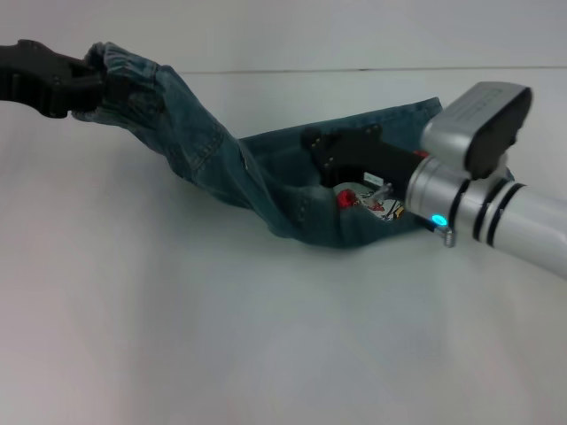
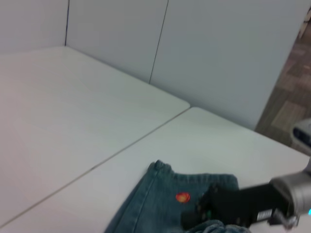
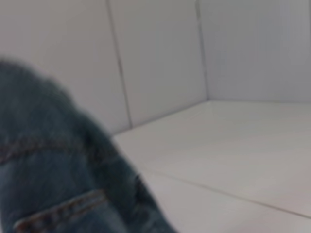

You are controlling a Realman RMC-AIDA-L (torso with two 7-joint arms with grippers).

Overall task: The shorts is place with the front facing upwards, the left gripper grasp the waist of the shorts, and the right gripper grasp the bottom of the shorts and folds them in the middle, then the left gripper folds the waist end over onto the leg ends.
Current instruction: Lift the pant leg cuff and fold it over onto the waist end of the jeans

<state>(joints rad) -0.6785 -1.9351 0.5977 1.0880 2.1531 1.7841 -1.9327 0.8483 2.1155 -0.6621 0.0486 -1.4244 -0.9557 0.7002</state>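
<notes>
Tabletop [image 1: 221,336] nearest the head camera is matte white, flat and bare, with one thin seam line running across its far part. Right arm enters from the right: smooth silver-grey cylindrical wrist with black rings and a small blue light, boxy grey housing on top. The right gripper [image 1: 312,149] is a black claw reaching left over the cloth, low on the shorts [image 1: 266,190]; whether its fingers are spread or pinching fabric cannot be told from any view. The shorts are faded blue denim, soft and creased, with visible double stitching. Their wider end lies on the table under and beside the right gripper, with a red-and-white cartoon print [image 1: 368,199] partly showing below the claw. From there the denim rises as a twisted, draped band up and left. The waist of the shorts [image 1: 115,66] is gathered and crinkled, lifted off the table, pinched in the left gripper [image 1: 89,80], a plain black claw clamped on that band at far left. In the left wrist view a hem corner of the denim lies flat with a small red dot on it, the right gripper held above it. Behind the table stand pale, smooth wall panels [image 2: 204,53] with vertical joints; patterned carpet [image 2: 291,82] shows past the table's edge.
</notes>
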